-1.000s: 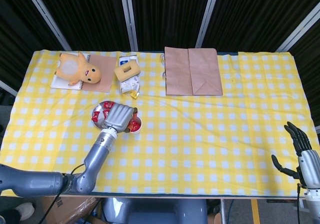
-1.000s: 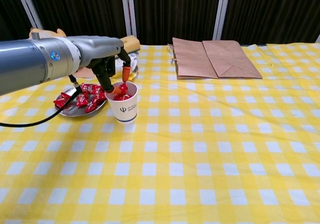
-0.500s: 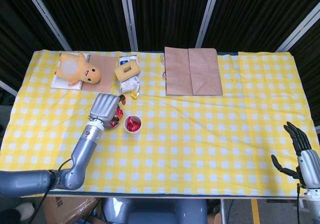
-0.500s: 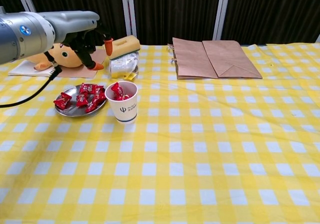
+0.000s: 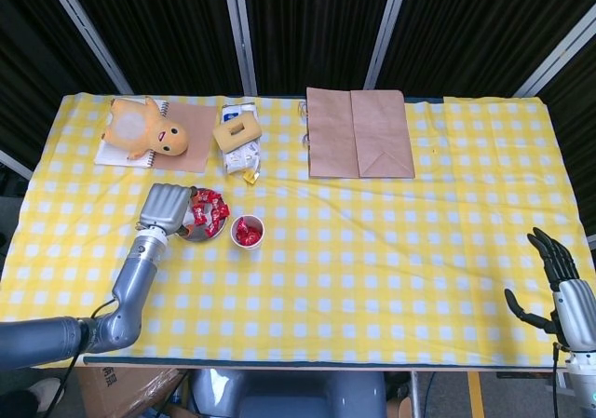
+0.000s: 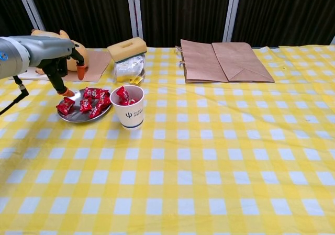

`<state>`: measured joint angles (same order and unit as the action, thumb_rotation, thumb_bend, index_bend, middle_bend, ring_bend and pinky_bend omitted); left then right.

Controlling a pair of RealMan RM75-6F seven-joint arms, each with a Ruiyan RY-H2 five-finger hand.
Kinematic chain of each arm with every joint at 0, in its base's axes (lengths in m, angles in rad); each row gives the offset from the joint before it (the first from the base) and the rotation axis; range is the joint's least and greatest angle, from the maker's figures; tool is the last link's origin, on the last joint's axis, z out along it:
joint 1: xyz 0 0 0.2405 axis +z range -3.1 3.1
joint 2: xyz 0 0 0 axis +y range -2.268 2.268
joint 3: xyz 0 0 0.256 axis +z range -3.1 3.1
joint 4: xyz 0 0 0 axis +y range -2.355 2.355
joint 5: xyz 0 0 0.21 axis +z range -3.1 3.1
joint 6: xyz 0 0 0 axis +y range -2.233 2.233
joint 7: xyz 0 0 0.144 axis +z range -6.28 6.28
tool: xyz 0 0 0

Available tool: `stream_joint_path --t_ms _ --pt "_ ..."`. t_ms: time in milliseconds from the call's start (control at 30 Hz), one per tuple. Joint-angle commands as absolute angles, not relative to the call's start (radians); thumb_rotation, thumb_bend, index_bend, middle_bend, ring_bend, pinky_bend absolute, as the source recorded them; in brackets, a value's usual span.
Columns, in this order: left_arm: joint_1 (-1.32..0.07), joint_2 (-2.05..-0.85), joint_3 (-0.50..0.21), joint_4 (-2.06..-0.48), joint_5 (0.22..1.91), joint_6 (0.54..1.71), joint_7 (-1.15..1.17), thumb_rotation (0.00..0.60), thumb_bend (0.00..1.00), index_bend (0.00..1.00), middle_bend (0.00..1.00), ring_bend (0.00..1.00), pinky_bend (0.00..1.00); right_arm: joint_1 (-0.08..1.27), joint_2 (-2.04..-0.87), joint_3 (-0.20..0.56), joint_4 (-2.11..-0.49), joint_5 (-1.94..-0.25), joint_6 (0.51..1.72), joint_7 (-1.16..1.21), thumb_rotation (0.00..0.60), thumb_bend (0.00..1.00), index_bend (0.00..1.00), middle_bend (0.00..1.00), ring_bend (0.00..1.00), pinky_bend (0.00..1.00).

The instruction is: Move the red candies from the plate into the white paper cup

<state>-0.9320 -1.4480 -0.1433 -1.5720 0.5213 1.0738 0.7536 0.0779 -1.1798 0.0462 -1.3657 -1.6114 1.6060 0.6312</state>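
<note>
Chest view entry: the left hand [image 6: 63, 70] is being held just above the far left rim of the plate [image 6: 67, 118], fingers apart and pointing down, nothing gripped between the orange-tipped fingertips. A fresh pick is judged to be the step in hand, with the hand poised over the plate. The red candies [image 6: 89, 101] are being seen as a loose heap of crinkled, glossy wrappers on the shallow, round, metallic plate; several more are being shown piled up to the rim of the white paper cup [image 6: 131, 113], which is standing upright just beside the plate on its right. The next move is judged to call for a lowering onto one candy and a pinch on its slippery wrapper, then a carry to the cup, which is looking nearly full. The right hand [image 5: 559, 274] is being seen only in the head view, at the table's near right edge, well apart from the work; its fingers are appearing spread and empty, though at that size this is not certain.
</note>
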Motion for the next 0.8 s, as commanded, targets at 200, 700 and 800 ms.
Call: stream_joint_path --t_ms 200,700,800 --pt "-0.943 -1.502 -0.133 -1.464 0.432 1.061 0.812 0.6 0.25 0.4 0.95 1.0 1.0 0.078 -1.179 0.047 -1.365 -1.61 1.607 0.637 0.6 0.42 0.0 0.0 0.0 0.0" --pt "-0.962 -1.635 -0.163 -1.252 0.403 0.975 0.813 0.6 0.25 0.35 0.95 1.0 1.0 0.078 -1.177 0.047 -1.366 -1.609 1.606 0.641 0.6 0.42 0.0 0.0 0.0 0.0" --pt "-0.964 -1.643 -0.167 -1.248 0.425 0.971 0.804 0.6 0.25 0.34 0.95 1.0 1.0 0.078 -1.177 0.048 -1.366 -1.608 1.605 0.642 0.6 0.42 0.0 0.0 0.0 0.0"
